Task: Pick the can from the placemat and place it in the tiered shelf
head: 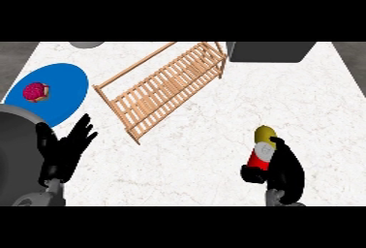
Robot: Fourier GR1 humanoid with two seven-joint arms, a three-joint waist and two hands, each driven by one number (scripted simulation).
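First, at the near edge on the right side, the right hand [286, 170] is curled round the can [264, 145]. The thumb and the fingers close on the lower, red part of the can. Its pale top sticks out beyond the hand, pointing away from the robot. The can leans a little and it is in the hand, not on the placemat and not in the shelf. Under the hand lies the pale marble counter [207, 150], but I cannot tell if the can touches it.

Far to the left of this hand, at the same near edge, the left hand [66, 147] rests open, with its fingers spread and pointing up. It holds nothing. Its grey forearm [18, 140] shows below it at the near edge.

Just beyond the left hand lies the blue placemat [68, 80], and on its far left part sits a small pink thing [37, 92]. It is well apart from the can.

Beyond the right hand and to its left, between the two hands but farther away, stands the tiered shelf [160, 87]. It is of light wood with many slats and it runs slantwise over the counter. It is well apart from the can.

Farthest, straight beyond the right hand, a dark grey box [270, 51] is at the back edge, near the shelf's far end. A grey round thing [87, 44] shows only partly, far beyond the left hand.
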